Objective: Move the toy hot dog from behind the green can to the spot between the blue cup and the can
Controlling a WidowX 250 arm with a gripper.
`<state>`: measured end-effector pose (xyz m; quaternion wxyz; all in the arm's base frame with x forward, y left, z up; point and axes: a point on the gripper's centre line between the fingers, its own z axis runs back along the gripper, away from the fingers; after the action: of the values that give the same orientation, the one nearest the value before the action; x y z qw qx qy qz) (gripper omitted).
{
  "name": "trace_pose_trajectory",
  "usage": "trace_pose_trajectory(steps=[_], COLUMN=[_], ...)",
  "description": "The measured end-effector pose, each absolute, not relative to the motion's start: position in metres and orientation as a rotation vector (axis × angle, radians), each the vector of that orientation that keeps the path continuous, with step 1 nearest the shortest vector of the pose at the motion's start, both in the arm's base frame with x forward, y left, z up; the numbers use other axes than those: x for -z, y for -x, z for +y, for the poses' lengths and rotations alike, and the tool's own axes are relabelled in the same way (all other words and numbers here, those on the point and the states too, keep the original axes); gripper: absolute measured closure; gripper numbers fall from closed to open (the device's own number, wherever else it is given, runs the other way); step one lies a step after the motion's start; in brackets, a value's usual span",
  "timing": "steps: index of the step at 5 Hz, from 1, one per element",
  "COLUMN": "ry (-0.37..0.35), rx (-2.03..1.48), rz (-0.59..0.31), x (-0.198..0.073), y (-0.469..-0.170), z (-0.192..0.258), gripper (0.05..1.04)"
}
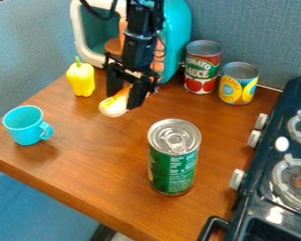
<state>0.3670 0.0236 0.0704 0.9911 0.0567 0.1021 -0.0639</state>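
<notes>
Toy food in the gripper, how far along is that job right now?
The grasp looks done: the gripper has the toy food between its fingers. That piece is in hand near the yellow pepper; I can't tell whether it is clear of the table. Releasing it looks left to do, though the view doesn't settle where.

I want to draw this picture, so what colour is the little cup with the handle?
The cup is light turquoise blue, best seen in the camera view.

Glossy black jointed arm [140, 43] with looping black cable [91, 11]
</notes>
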Motion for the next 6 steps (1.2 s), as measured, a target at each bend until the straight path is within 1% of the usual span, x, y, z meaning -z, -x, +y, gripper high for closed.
trace_pose_trajectory(steps=[1, 2, 3, 4, 5, 6], ry=[-0.155, -0.162, -0.132, -0.092, -0.038, -0.028], rx=[0.081, 0.032, -0.013, -0.052, -0.074, -0.097], rz=[0.204, 0.179, 0.164, 0.184, 0.181, 0.205], x=[-0.059, -0.059, -0.056, -0.048, -0.043, -0.033], y=[-0.362, -0.365, -0.365, -0.362, -0.366, -0.368], z=[0.039, 0.052, 0.060, 0.066, 0.061, 0.066], gripper=[0.393, 0.393, 0.393, 0.393, 0.393, 0.393])
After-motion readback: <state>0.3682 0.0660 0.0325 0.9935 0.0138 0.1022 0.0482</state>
